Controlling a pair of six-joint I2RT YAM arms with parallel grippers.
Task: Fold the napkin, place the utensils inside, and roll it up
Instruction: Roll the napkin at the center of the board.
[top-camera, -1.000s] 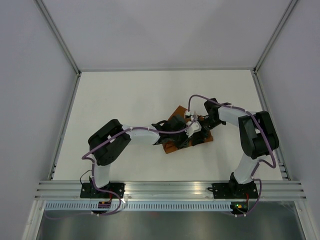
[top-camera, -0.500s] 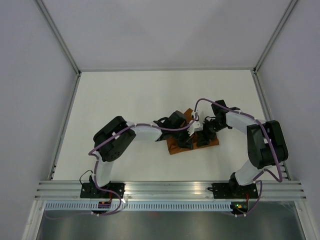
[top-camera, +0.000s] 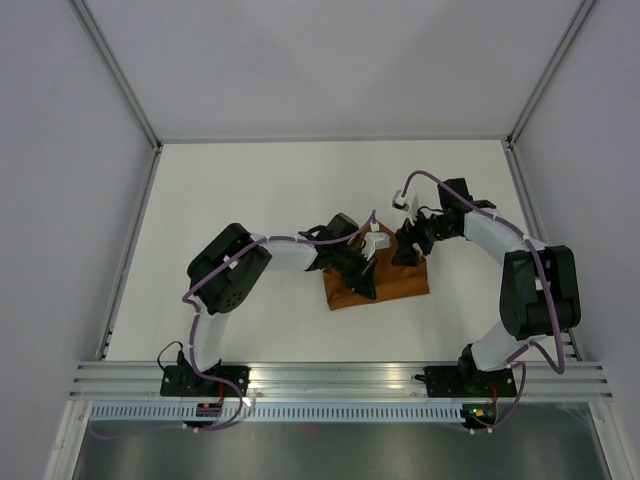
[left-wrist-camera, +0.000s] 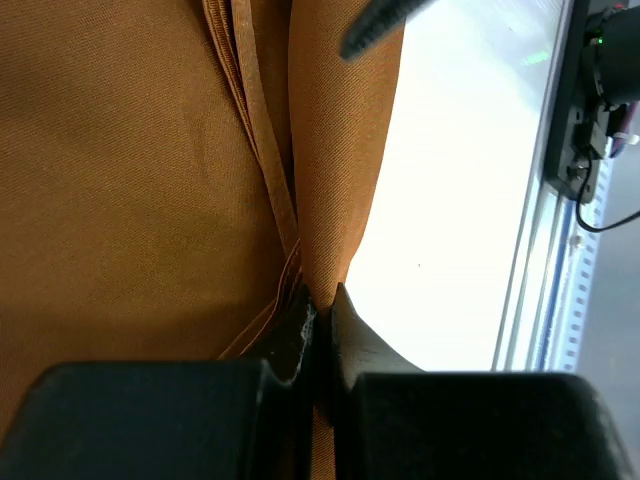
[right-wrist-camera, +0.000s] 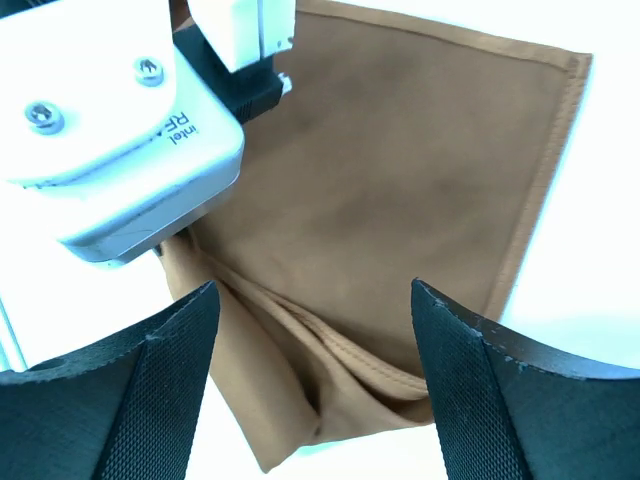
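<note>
While the left gripper (left-wrist-camera: 322, 305) clamps shut on a doubled edge of the rust-orange folded cloth napkin (top-camera: 395, 283), apparently pinning the fold flat near the middle of the white table (top-camera: 250, 200), the right gripper (right-wrist-camera: 312, 300) hovers wide open and empty above its far right side.

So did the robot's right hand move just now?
Yes. The right gripper moved away from the front rail, toward the back wall, and now hangs open over the far edge of the napkin.
</note>
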